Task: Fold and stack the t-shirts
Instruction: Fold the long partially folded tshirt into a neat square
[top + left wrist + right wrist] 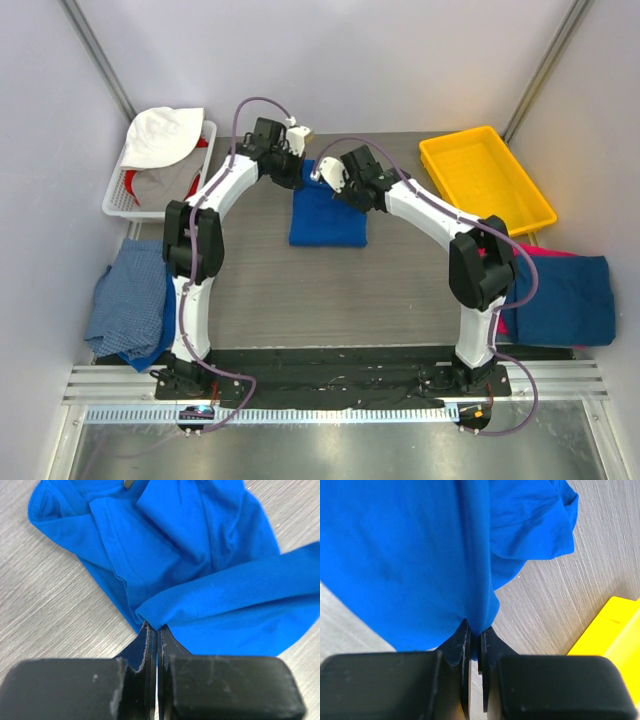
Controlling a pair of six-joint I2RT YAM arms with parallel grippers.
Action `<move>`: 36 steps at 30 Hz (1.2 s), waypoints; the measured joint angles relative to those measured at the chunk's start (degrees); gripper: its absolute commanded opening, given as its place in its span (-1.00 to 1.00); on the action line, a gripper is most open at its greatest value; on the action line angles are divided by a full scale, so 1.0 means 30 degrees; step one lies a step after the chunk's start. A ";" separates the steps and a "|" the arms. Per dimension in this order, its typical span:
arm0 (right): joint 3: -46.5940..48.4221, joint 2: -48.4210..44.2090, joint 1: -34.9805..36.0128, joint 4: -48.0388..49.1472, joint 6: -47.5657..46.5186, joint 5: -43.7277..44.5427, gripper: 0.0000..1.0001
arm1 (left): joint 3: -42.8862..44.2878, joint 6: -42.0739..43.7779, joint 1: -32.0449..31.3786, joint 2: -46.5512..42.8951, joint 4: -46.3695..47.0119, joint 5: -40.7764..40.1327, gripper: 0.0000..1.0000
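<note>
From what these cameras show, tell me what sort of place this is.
Probably a robot lab cell for laundry folding: plain white panels wall in the grey table, a white basket of clothes and a yellow bin flank its far end, and a royal blue t-shirt lies partly folded.

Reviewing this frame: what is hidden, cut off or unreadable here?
Top view: the blue shirt's far edge, under the left gripper and right gripper.
Wrist views: the blue shirt runs off the frame edges; any print is unseen.
Top view: the pink shirt, mostly under a dark blue shirt.
Top view: the basket's contents, under a white cloth.
</note>
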 measured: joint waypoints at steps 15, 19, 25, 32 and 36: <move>0.3446 0.3526 -0.1450 -0.0029 -0.0539 -0.0036 -0.98 | 0.3519 -0.0335 0.0066 0.2980 0.0036 -0.0619 -1.00; 0.4175 0.4138 -0.1749 0.0000 -0.0678 -0.0036 -0.98 | 0.3832 -0.0423 0.0073 0.3293 0.0335 -0.0750 -1.00; 0.4699 0.4342 -0.1858 0.0262 -0.0736 -0.0022 -0.98 | 0.3723 -0.0780 0.0102 0.3308 0.1224 -0.0998 -1.00; 0.5464 0.4503 -0.1851 0.0758 -0.0736 0.0051 -0.98 | 0.2936 -0.0940 0.0138 0.3242 0.2339 -0.1719 -1.00; 0.6120 0.4765 -0.1836 0.1282 -0.0743 0.0219 -0.98 | 0.2186 -0.0976 0.0138 0.2856 0.3031 -0.2331 -1.00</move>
